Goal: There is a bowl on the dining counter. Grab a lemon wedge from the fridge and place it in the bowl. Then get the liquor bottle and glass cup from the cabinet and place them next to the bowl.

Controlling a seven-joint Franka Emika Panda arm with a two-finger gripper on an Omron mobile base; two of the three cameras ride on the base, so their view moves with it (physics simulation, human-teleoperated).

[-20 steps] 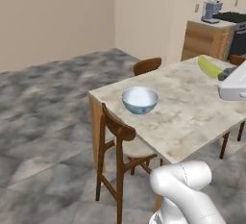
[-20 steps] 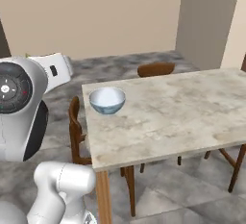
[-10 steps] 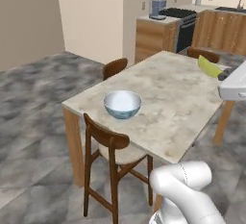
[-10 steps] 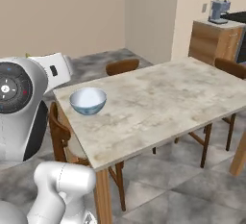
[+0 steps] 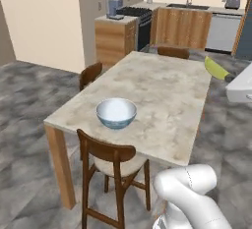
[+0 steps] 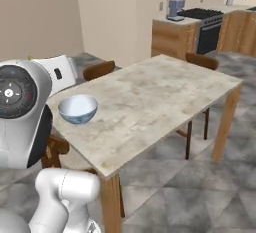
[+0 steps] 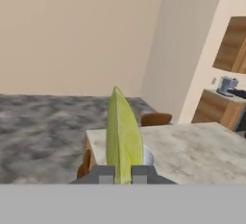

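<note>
Claw: the claw point(image 7: 123, 174) is clamped on the lemon wedge point(image 7: 124, 131), which stands up between the two finger tips in the hand view.
Lemon wedge: yellow-green, seen edge-on; in the left base view it pokes out at the right edge, above the far right side of the bench point(image 5: 162, 95).
Bowl: the pale blue-white bowl point(image 5: 116, 113) sits on the bench near the end closest to the robot, holding nothing; in the hand view its rim peeks out just behind the wedge.
Chairs: one dark wooden chair point(image 5: 110, 160) is tucked in at the near end, beside the bowl; others stand along the far sides.
Background: a stove point(image 6: 205, 23) and wooden base cupboards point(image 5: 181, 27) line the kitchen wall.
</note>
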